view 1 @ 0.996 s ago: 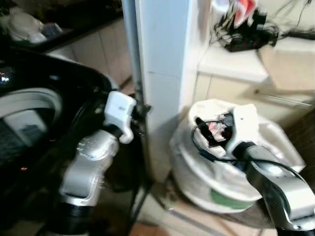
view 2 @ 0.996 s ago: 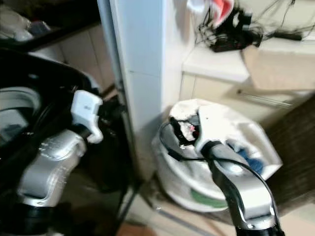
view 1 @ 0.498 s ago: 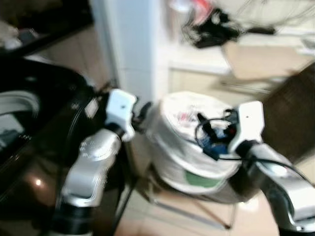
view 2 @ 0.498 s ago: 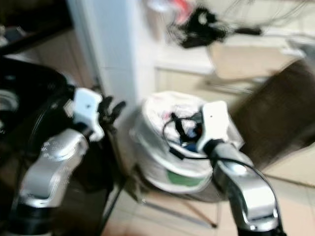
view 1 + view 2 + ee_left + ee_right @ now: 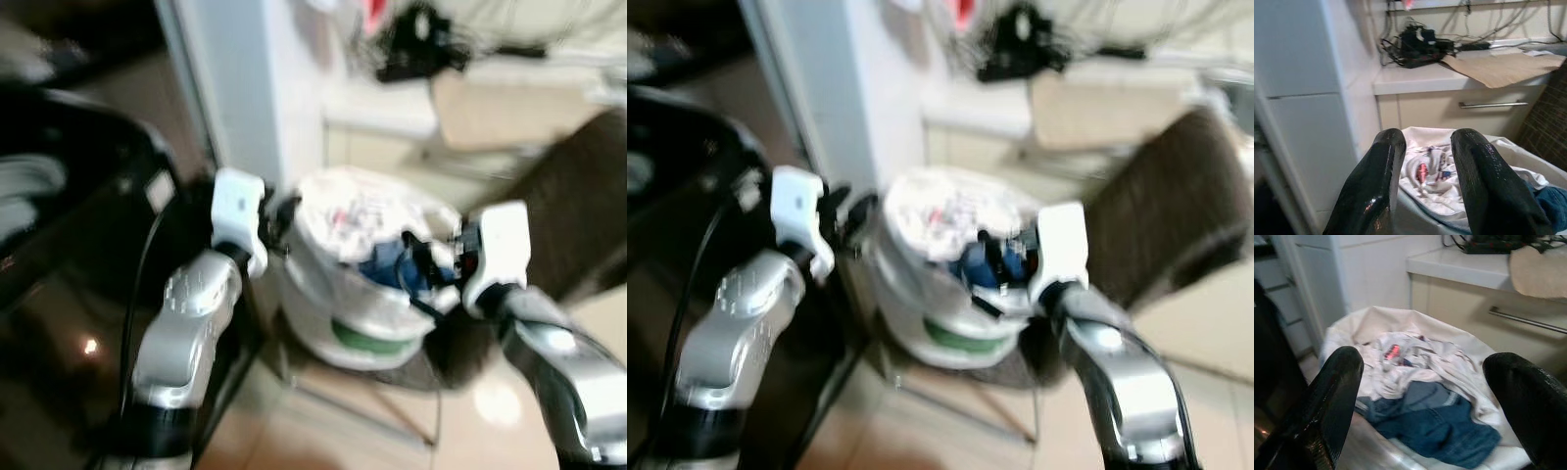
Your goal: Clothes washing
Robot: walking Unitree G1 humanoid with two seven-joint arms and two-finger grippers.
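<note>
A white laundry basket (image 5: 323, 313) stands on a stand in front of me, beside the black washing machine (image 5: 69, 255). A white printed garment (image 5: 1415, 357) and blue jeans (image 5: 1435, 426) lie in it. My left gripper (image 5: 1429, 139) is held up at the basket's left rim, open, with nothing between its fingers (image 5: 1378, 181). My right gripper (image 5: 1425, 357) hovers over the basket's right side above the clothes, wide open and empty. The head views are blurred.
A white pillar (image 5: 245, 88) rises behind the basket. A counter (image 5: 1449, 76) holds a tangle of black cables (image 5: 1415, 41) and brown paper (image 5: 1498, 63) above a drawer handle (image 5: 1491, 104). A dark woven panel (image 5: 578, 196) stands at right. A thin metal stand (image 5: 362, 411) rests on tiled floor.
The whole view has swung right: the washer has slid toward the left edge and the basket now sits at the centre. Both arms keep their raised pose.
</note>
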